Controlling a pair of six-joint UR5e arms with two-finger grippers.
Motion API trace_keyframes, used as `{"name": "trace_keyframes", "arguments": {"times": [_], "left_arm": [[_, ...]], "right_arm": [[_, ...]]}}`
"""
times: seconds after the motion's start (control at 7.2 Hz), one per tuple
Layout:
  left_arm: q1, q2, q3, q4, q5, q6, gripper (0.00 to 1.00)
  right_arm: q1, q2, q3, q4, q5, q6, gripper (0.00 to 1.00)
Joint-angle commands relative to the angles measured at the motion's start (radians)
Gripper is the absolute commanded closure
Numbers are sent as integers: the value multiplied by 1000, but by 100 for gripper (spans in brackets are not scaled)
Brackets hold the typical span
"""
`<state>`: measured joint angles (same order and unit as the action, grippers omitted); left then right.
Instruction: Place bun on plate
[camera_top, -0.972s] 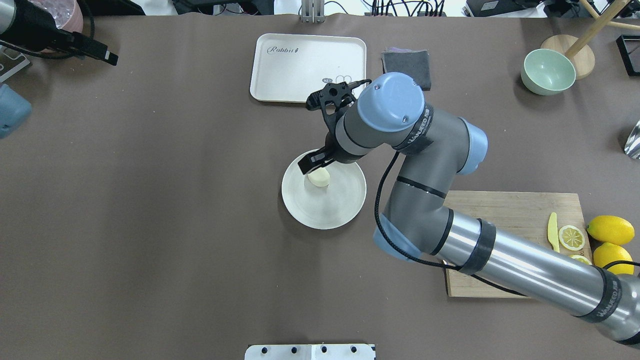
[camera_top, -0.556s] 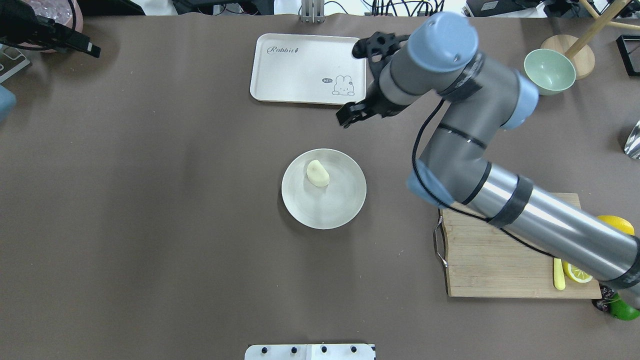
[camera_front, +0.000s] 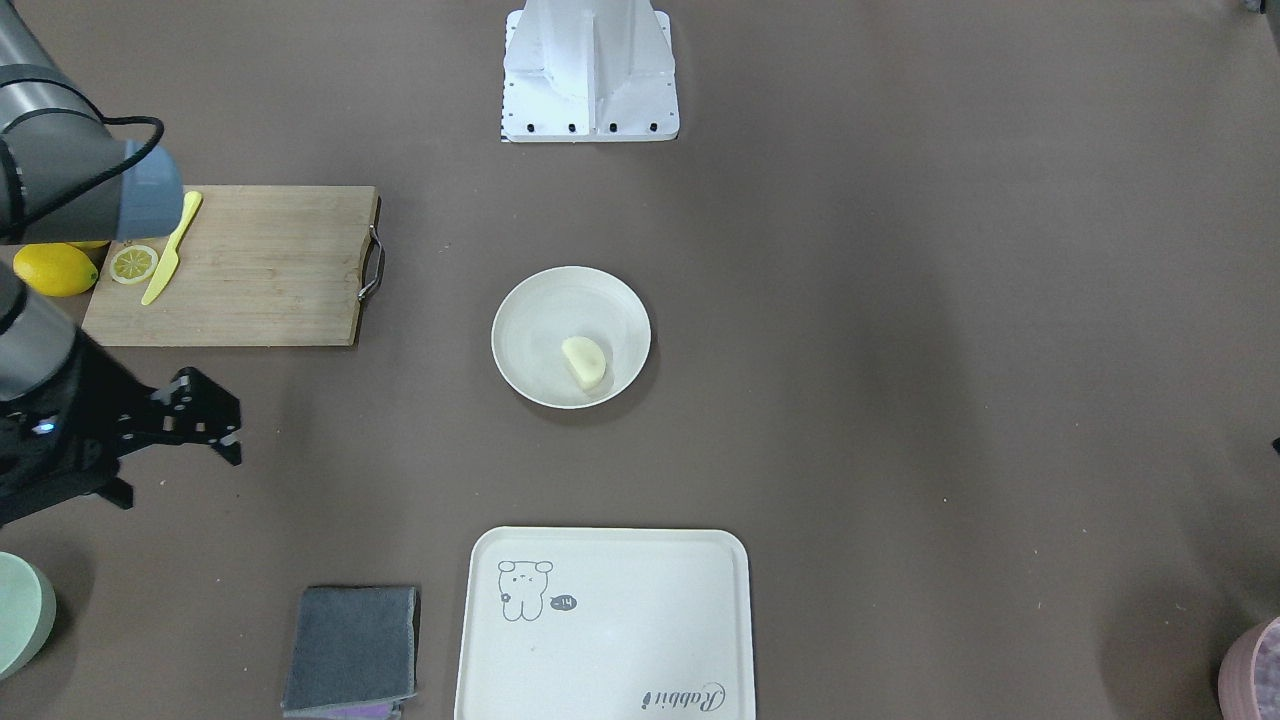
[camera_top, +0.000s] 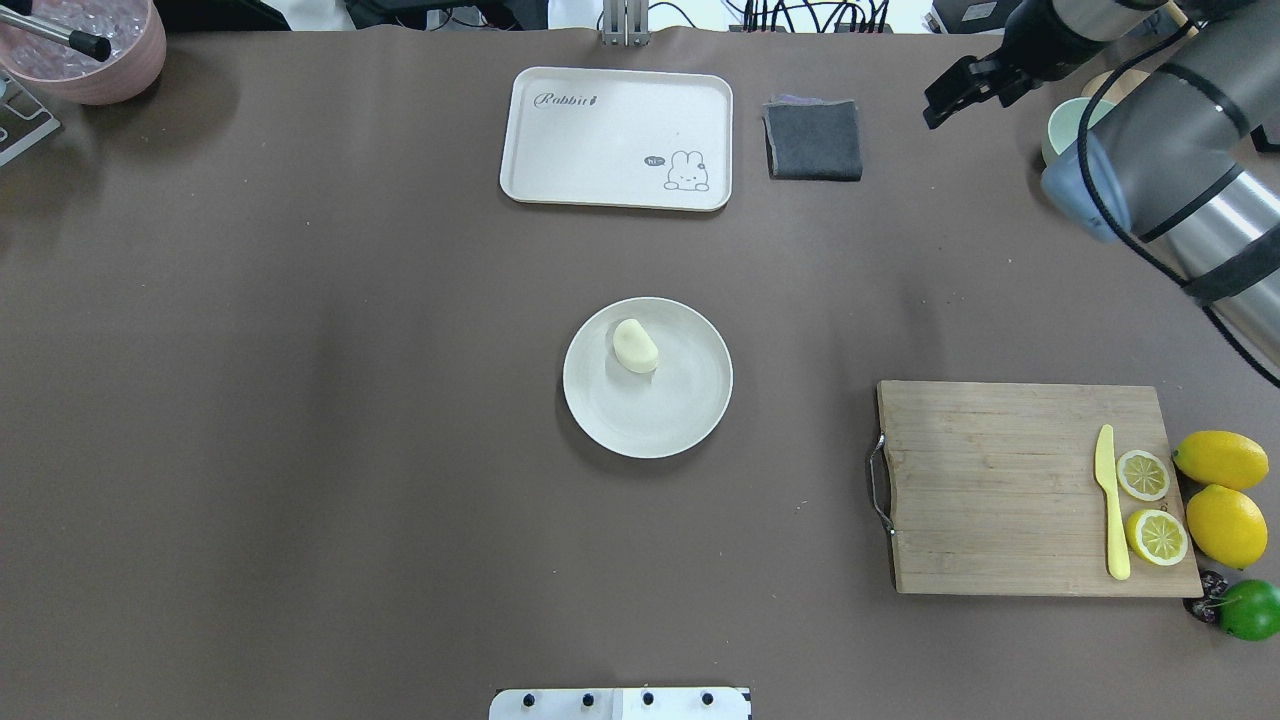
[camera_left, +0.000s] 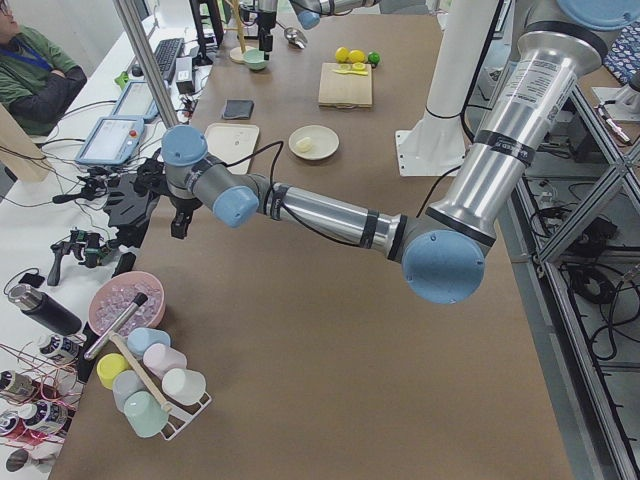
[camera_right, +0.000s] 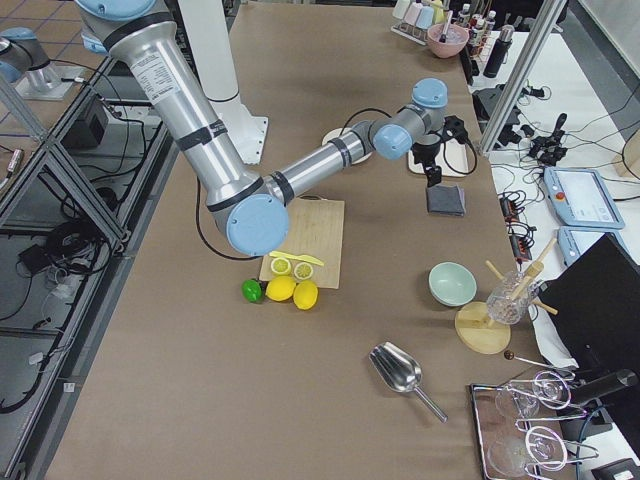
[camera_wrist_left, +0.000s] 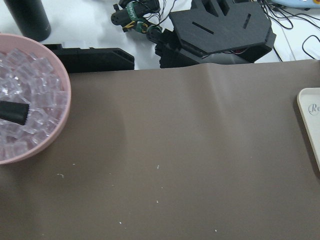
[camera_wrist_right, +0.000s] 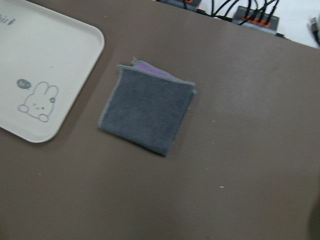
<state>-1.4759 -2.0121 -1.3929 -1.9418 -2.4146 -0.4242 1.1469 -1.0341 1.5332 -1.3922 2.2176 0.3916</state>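
Observation:
The bun (camera_top: 636, 347), a small pale cream lump, lies just behind the centre of the round off-white plate (camera_top: 690, 420) at the table's middle. It shows again as the bun (camera_front: 584, 361) on the plate (camera_front: 525, 300) in the front-facing view. My right gripper (camera_top: 945, 100) hovers open and empty at the far right, past the grey cloth, well away from the plate; its fingers (camera_front: 232, 447) stand apart. My left gripper (camera_left: 180, 212) shows only in the exterior left view, at the table's far-left edge, and it is open.
A cream tray (camera_top: 615, 135) and a folded grey cloth (camera_top: 813, 140) lie at the back. A wooden cutting board (camera_top: 1000, 480) with a yellow knife, lemon slices and lemons beside it sits at the right. A pink bowl of ice (camera_top: 100, 60) stands at the back left.
My right gripper, open, left the bun on the plate, then rose and swung away to the far right. The left arm withdrew out of the overhead view's left edge.

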Motion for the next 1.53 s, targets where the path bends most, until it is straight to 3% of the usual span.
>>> {"name": "trace_keyframes", "arguments": {"times": [0.0,0.42,0.83,1.39], "left_arm": [[-117,1,29,95,-23,123,2],[-204,1,41,250,-18,162,2],[-202,6,72,251,-17,159,2],[-185,4,107,253,-15,147,2]], "right_arm": [[146,-39,-4,-98,37,-181,0],[259,-145,-1,-108,50,-322,0],[333,-213,-5,-105,50,-318,0],[358,-221,-31,-110,47,-289,0]]}}
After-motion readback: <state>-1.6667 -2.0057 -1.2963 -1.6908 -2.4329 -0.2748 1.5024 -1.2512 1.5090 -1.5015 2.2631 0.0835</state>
